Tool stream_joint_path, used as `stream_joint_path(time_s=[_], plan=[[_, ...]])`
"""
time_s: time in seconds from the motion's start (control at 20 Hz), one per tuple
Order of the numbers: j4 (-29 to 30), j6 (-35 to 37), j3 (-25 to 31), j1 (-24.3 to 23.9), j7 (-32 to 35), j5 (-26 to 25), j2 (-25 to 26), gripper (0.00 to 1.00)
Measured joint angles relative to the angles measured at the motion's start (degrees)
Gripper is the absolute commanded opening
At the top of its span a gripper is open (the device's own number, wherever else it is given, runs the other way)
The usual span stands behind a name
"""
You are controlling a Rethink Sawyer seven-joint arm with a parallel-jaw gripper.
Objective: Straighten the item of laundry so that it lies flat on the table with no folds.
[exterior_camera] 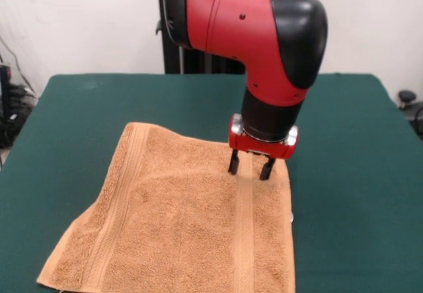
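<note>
Nearest the camera, the towel (185,220) lay spread on the green table (357,207), its front edge running out of the frame at the bottom, so the near corners could not be fully checked. It looked mostly flat, with one woven band running up its left side and another up the right. Its left edge slanted outward toward the front, which suggested the cloth was skewed or slightly pulled. Farther back, over the right-hand band near the towel's far edge, the gripper (250,168) stood with its two fingers spread apart and their tips at or just above the pile, holding nothing. If it closed and dragged from there, it could bunch the far edge into a new fold. Behind, the bare table stretched away.
</note>
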Motion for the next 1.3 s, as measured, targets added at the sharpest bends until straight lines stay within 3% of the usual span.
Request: stream_joint_path(time_s=[0.9, 1.3], plan=[[1.34, -1.98, -1.87, 5.94, 0.74, 4.33, -0.08, 1.0], [1.34, -1.97, -2.75, 10.8, 7.81, 8.78, 0.37, 1.0]])
